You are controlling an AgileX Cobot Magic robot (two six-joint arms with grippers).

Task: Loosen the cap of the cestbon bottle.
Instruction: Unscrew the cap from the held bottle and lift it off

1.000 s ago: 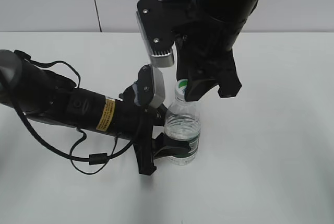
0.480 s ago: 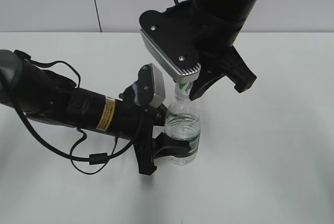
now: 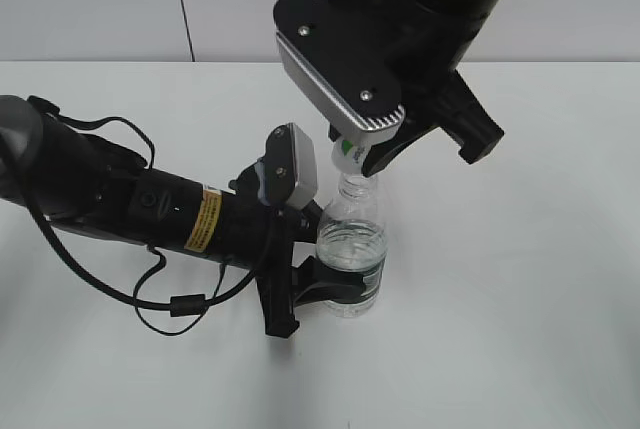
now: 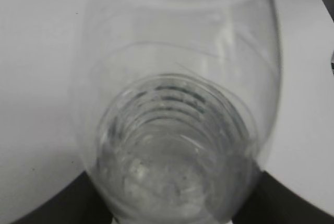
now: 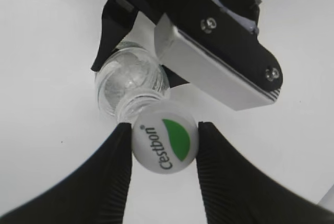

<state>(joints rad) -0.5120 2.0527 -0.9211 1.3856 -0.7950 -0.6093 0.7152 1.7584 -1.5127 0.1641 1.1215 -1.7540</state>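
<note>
Now the right gripper (image 5: 164, 148) pinches the cap (image 5: 165, 143) between its fingers, bottle (image 3: 351, 249) upright directly beneath, left gripper (image 3: 335, 284) clamping its base.

Cap (image 3: 347, 155) just above bottle (image 3: 351, 249)

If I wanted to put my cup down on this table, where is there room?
The table lies bare right of the cestbon bottle, and along the front edge. It is crowded in the middle: the left gripper clamps the bottle, and the right gripper pinches the cap above.
</note>
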